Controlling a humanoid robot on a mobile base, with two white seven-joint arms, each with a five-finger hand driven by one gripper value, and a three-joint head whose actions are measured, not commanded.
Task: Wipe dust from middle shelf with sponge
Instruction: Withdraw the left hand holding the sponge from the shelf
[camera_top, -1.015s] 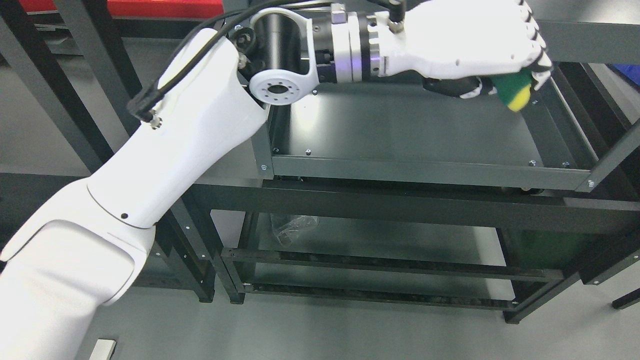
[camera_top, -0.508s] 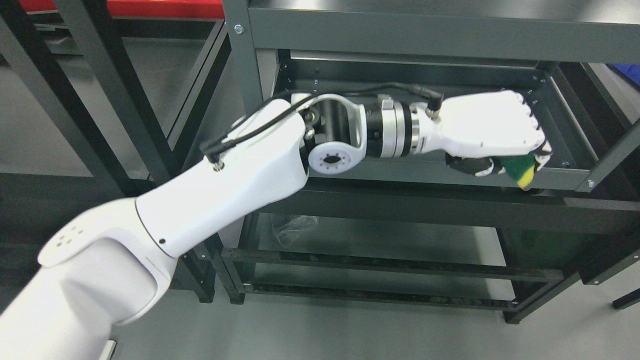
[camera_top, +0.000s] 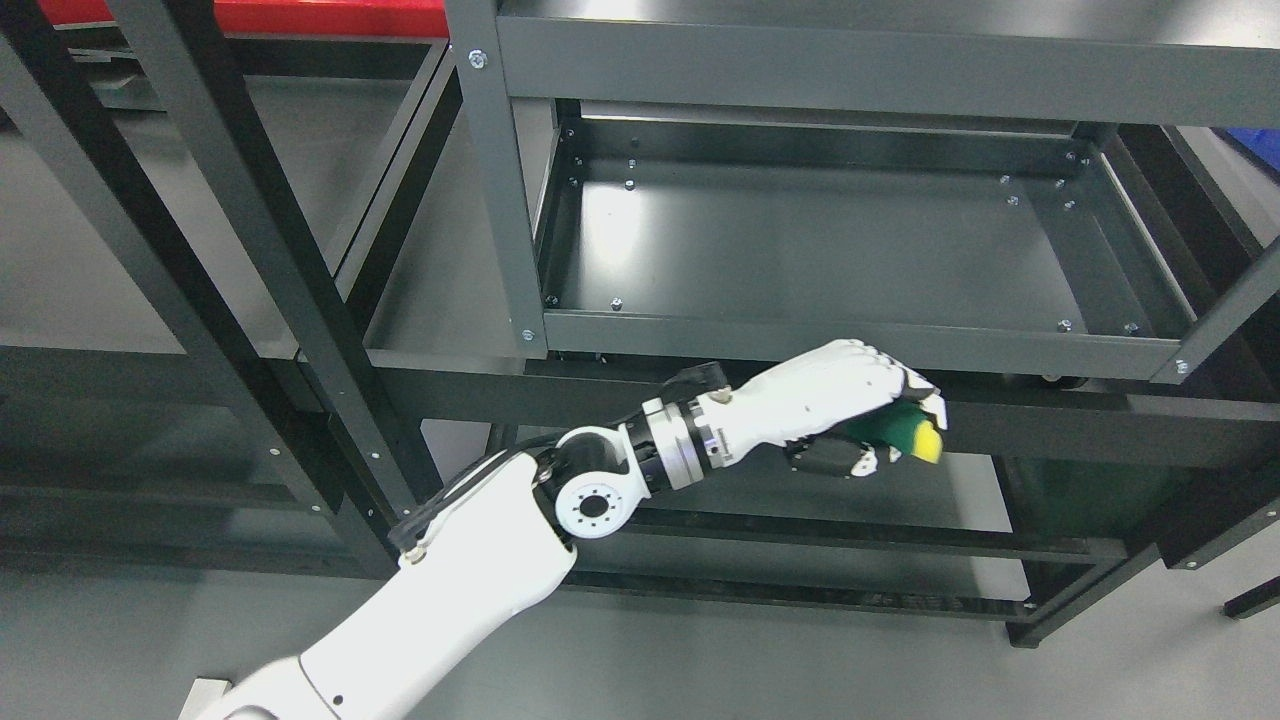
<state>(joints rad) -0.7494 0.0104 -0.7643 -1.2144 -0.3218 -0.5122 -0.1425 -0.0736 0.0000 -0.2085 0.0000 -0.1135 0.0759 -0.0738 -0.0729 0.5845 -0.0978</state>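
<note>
My left hand (camera_top: 880, 425) is shut on a green and yellow sponge (camera_top: 912, 435). It hangs in front of the dark metal rack, below the front lip of the middle shelf (camera_top: 820, 250) and outside it. The sponge's yellow end pokes out past the fingertips to the right. My left arm (camera_top: 480, 560) reaches up from the lower left. The middle shelf is a dark grey tray with raised edges and nothing on it. My right hand is out of the picture.
A top shelf beam (camera_top: 850, 70) overhangs the middle shelf. A black crossbar (camera_top: 1050, 420) runs just behind the hand. Below are lower rack rails (camera_top: 800, 540). A second black rack frame (camera_top: 250, 250) stands at the left, over grey floor (camera_top: 700, 660).
The left hand with the sponge has come straight down in front of the rack, from in front of the top shelf beam to below the middle shelf's front lip. The arm has come down.
</note>
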